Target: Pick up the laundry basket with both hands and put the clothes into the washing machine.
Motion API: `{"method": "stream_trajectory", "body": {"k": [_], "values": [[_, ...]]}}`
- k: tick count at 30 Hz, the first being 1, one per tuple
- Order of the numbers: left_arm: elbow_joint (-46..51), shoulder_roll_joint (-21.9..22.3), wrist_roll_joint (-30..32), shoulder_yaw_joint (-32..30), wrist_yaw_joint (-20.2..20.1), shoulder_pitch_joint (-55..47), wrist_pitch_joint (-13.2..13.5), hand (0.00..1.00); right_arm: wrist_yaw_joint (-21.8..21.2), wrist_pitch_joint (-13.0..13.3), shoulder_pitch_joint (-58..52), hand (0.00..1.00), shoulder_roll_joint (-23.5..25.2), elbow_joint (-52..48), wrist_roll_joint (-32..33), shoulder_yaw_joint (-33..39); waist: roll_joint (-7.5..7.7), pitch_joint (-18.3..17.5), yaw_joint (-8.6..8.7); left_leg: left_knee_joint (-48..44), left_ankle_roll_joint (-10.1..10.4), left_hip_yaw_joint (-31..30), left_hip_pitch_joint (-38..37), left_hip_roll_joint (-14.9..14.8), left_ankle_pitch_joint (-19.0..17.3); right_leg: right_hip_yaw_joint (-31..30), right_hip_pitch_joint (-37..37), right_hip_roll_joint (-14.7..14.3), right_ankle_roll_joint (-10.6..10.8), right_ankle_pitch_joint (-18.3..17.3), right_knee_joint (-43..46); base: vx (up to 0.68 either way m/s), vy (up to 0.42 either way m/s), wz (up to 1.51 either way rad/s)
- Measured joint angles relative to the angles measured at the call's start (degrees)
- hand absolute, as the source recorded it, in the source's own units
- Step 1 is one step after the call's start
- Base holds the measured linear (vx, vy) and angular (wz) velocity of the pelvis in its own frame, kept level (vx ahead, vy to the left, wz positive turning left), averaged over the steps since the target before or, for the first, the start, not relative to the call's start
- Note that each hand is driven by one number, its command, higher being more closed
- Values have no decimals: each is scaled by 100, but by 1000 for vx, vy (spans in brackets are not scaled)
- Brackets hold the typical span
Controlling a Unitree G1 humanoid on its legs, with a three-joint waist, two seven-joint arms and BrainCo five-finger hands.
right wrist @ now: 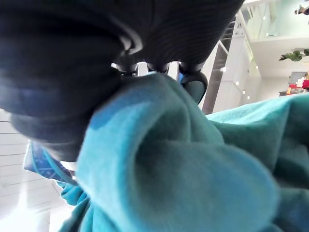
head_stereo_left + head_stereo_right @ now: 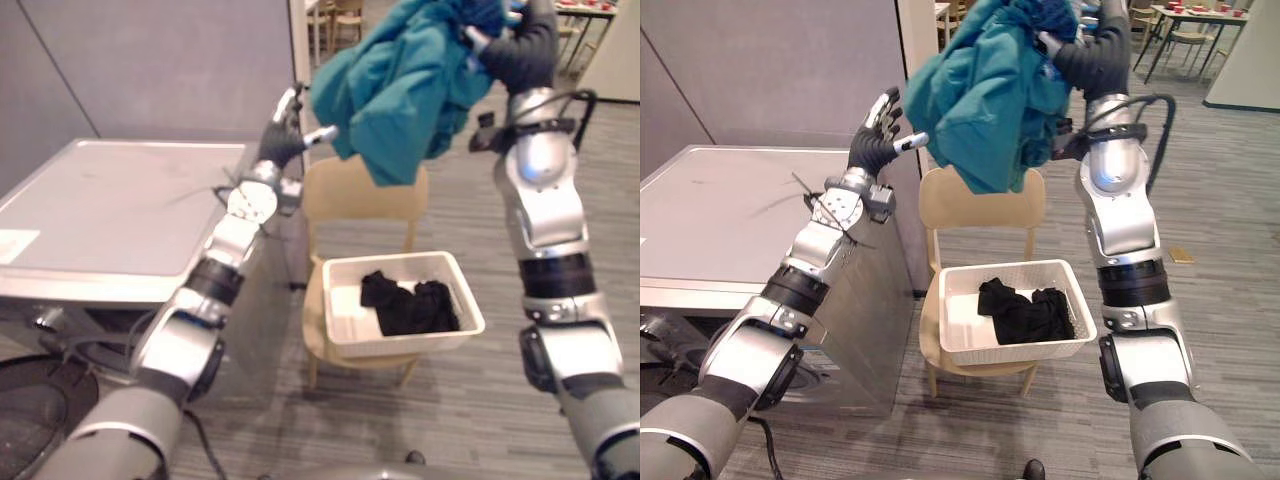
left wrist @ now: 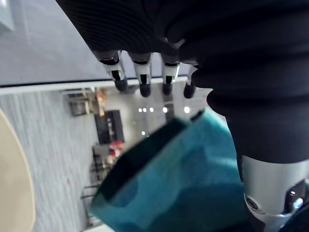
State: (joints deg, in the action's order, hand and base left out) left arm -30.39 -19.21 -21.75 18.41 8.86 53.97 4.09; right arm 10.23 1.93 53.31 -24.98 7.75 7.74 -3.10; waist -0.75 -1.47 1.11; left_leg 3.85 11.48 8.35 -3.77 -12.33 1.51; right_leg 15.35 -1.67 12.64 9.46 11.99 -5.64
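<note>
The right robot hand [image 2: 1088,58], fingers curled, holds a crumpled teal cloth garment [image 2: 985,100] high. The left robot hand [image 2: 878,135], fingers straight, hovers just beside its left edge.

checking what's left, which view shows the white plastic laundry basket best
The right eye view: the white plastic laundry basket sits whole and central on the tan wooden chair, black clothes inside. The left eye view shows it similarly; both wrist views face the teal garment.

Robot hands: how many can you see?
2. The left hand is up, open, beside the teal cloth above the chair. The right hand is higher, shut on that teal cloth, which hangs from it.
</note>
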Motion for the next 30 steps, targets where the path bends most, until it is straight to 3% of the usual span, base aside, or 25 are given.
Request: {"method": "stream_trajectory", "body": {"k": [15, 24, 30], "values": [[-824, 68, 1, 625, -20, 1483, -222, 0, -53, 0, 388, 100, 365, -31, 119, -256, -82, 102, 109, -205, -6, 118, 46, -4, -144, -132, -46, 0, 0, 0, 0, -11, 4, -4], [-848, 312, 15, 956, -132, 1545, -260, 0, -138, -1, 462, 100, 445, -32, 121, -481, -132, 154, 121, -205, 0, 135, 46, -4, -165, -136, -54, 0, 0, -1, 0, 0, 0, 0], [-766, 383, -495, 1231, -273, 1556, -241, 0, -174, 0, 462, 100, 424, -247, 123, -537, -173, 244, 131, -206, -1, 147, 37, -4, -166, -144, -54, 0, 1, -1, 0, 0, 0, 0]]}}
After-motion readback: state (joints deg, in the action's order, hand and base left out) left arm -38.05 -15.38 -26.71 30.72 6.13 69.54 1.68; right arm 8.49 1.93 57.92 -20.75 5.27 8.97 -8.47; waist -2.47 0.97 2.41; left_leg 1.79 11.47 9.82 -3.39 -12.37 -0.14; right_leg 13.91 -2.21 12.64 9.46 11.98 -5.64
